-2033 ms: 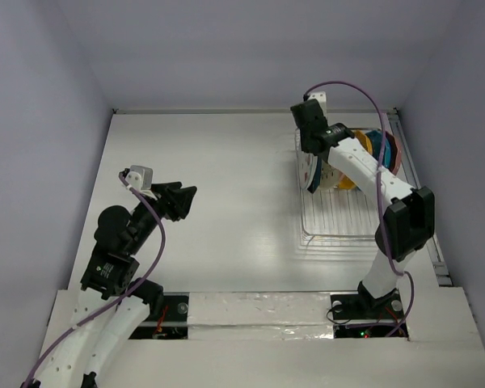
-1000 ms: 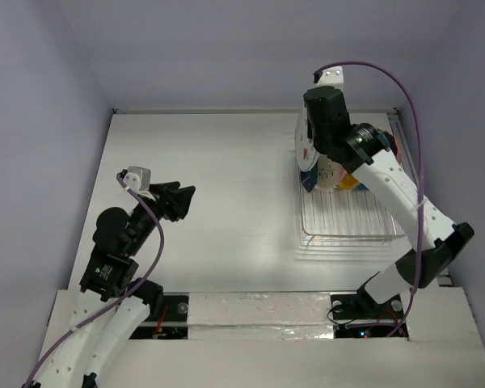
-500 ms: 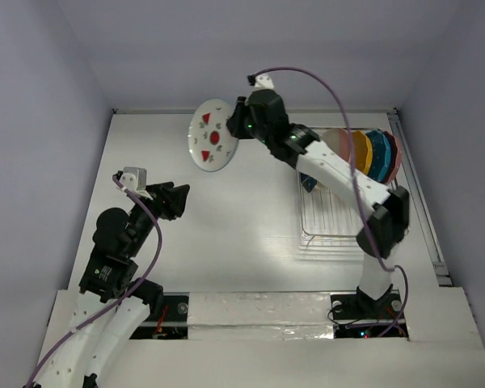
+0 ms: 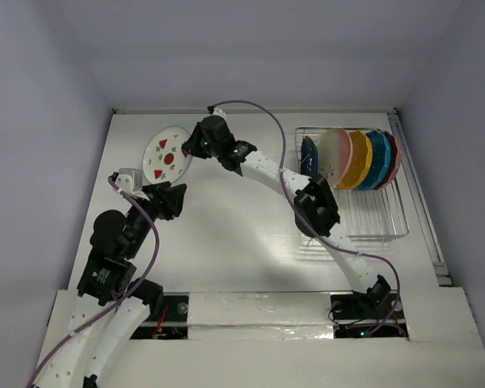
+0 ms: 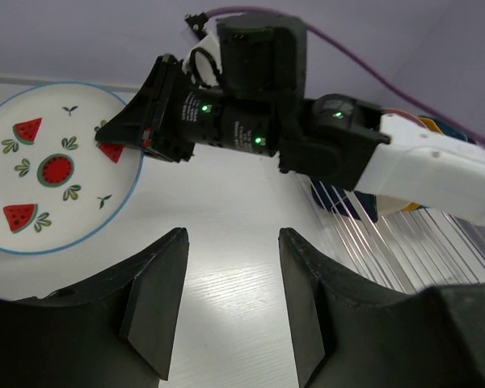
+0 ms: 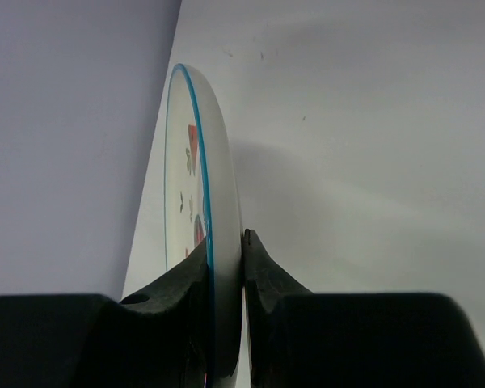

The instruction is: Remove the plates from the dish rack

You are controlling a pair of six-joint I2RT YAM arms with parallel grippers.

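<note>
A white plate with red watermelon marks [image 4: 168, 154] hangs over the far left of the table, face tilted toward the camera. My right gripper [image 4: 192, 147] is shut on its right rim. The right wrist view shows the plate edge-on [image 6: 186, 178], pinched between the fingers of the right gripper [image 6: 225, 242]. My left gripper [image 4: 178, 196] stands open and empty just below the plate. Its wrist view shows the left gripper [image 5: 230, 242] facing the plate [image 5: 48, 182] and the right gripper [image 5: 125, 129]. The dish rack [image 4: 372, 228] at the right holds several upright plates.
In the rack stand a navy plate [image 4: 309, 153], a cream-and-pink one [image 4: 336, 158], a yellow one [image 4: 360, 159], a teal one [image 4: 377, 159] and a pink one [image 4: 393, 158]. The right arm stretches across the table's middle. Walls close in on the left, back and right.
The right arm lifted the watermelon plate out of the rack and swung it left across the table to the far left corner. The left arm barely shifted.
</note>
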